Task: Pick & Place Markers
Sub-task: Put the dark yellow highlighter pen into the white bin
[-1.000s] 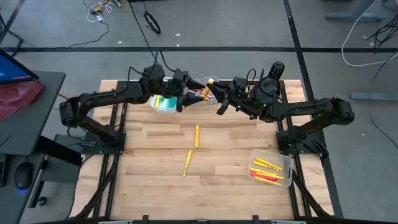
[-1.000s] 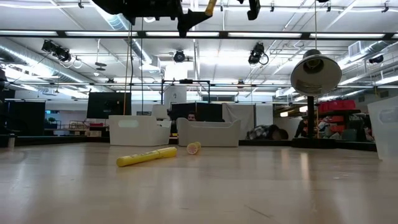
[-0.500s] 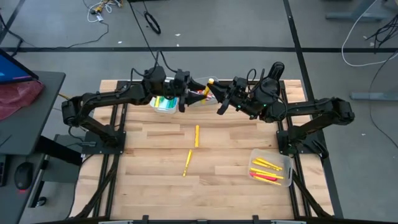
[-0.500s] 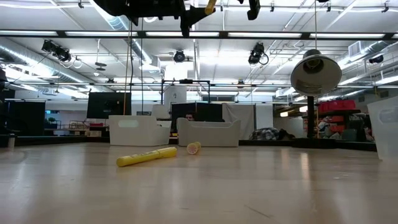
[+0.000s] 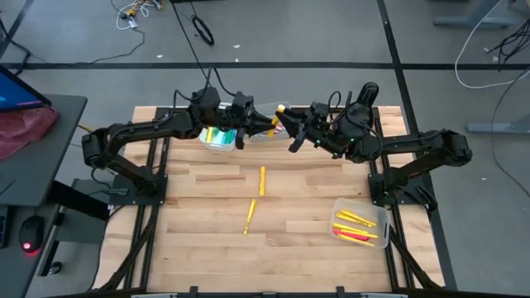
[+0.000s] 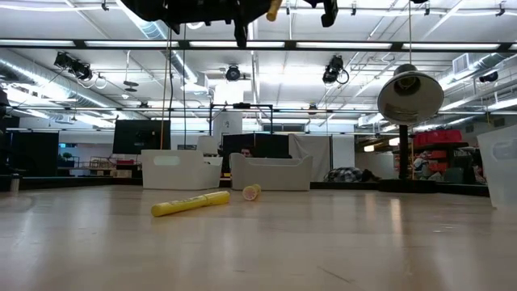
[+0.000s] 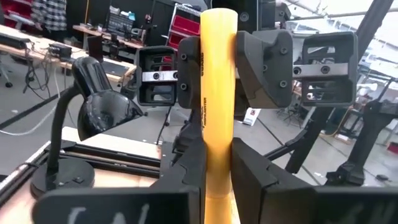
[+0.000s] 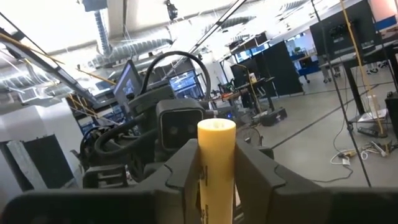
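A yellow marker (image 5: 279,113) hangs high above the far middle of the table, between my two grippers. My left gripper (image 5: 269,122) reaches in from the table's left and is shut on it. My right gripper (image 5: 286,121) reaches in from the right, and its fingers also stand against the marker. In the low view only the marker's tip (image 6: 273,10) shows, at the top edge. Two more yellow markers (image 5: 262,180) (image 5: 249,217) lie flat on the wood at mid-table. My left gripper pinches the marker's lower part (image 7: 217,171) between its two fingers, coming level from the table's left and lying across it. The marker stands roughly upright, clear of the table. My right gripper has the marker's barrel (image 8: 216,180) between its two fingers, just under its free end (image 8: 216,129). It comes from the table's right, slanting slightly upward, across the marker. In the left wrist view its fingers (image 7: 264,62) sit on the upper part.
A bin (image 5: 219,136) with coloured markers stands at the far left under my left arm. A clear bin (image 5: 360,225) holding yellow and red markers stands at the near right. Bare wood lies around the two loose markers. A desk lamp (image 6: 410,97) stands on the table at the far right.
My left gripper has shut on the yellow marker that my right gripper holds up. Both arms have kept their places, and the marker has not moved.
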`<state>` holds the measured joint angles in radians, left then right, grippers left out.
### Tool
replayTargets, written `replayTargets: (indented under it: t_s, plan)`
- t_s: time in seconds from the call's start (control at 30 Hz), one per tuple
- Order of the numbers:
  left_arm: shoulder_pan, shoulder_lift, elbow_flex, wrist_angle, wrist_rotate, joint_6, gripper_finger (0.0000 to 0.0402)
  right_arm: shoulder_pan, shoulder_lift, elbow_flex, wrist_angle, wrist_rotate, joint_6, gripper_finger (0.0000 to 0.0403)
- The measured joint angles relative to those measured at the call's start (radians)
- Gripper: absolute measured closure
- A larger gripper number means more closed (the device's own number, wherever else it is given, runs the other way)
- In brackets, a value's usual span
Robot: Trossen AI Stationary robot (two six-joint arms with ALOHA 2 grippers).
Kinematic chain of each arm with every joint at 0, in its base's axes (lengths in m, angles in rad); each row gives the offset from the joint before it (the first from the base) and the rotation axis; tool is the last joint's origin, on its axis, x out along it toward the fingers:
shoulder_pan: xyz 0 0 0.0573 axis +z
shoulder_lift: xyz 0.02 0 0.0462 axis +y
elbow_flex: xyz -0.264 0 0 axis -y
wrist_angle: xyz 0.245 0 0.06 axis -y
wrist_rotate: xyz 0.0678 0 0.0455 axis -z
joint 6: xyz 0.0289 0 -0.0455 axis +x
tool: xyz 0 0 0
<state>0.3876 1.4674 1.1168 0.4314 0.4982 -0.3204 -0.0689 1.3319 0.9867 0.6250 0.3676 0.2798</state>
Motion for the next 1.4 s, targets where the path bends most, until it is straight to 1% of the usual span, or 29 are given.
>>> replayTargets:
  t_s: [0.47, 0.53, 0.6, 0.7, 0.83, 0.97, 1.03, 1.1, 1.27, 1.33, 1.4]
  plan:
    - [0.012, -0.002, 0.000, -0.003, 0.048, -0.011, 0.0352, 0.001, 0.000, 0.000, 0.003, -0.001, 0.006, 0.0302]
    - [0.024, -0.009, 0.000, -0.029, 0.067, -0.011, 0.0352, 0.001, -0.001, 0.000, 0.007, 0.000, -0.006, 0.0299]
    - [0.047, -0.032, 0.000, -0.096, 0.079, -0.006, 0.0352, 0.000, -0.014, 0.000, 0.006, 0.002, -0.025, 0.0292]
    - [0.108, -0.077, 0.001, -0.255, 0.057, 0.022, 0.0352, 0.000, -0.049, 0.002, 0.013, 0.002, -0.054, 0.0279]
    - [0.220, -0.138, 0.001, -0.541, -0.031, 0.104, 0.0352, 0.001, -0.079, 0.003, 0.001, 0.000, -0.079, 0.0266]
    - [0.347, -0.142, 0.001, -0.847, -0.168, 0.176, 0.0352, 0.000, -0.088, 0.003, -0.009, 0.018, -0.087, 0.0264]
    - [0.397, -0.113, 0.001, -0.935, -0.235, 0.183, 0.0352, 0.000, -0.087, 0.003, -0.037, 0.035, -0.089, 0.0266]
    - [0.444, -0.065, 0.001, -1.008, -0.271, 0.179, 0.0352, 0.000, -0.087, 0.003, -0.067, 0.053, -0.089, 0.0269]
    - [0.497, 0.097, 0.000, -1.064, -0.243, 0.170, 0.0352, 0.000, -0.087, 0.002, -0.096, 0.070, -0.075, 0.0278]
    - [0.498, 0.161, 0.000, -1.059, -0.260, 0.169, 0.0350, 0.000, -0.087, 0.002, -0.095, 0.070, -0.073, 0.0280]
    - [0.497, 0.212, 0.000, -1.070, -0.303, 0.167, 0.0343, 0.000, -0.087, 0.002, -0.095, 0.069, -0.067, 0.0283]
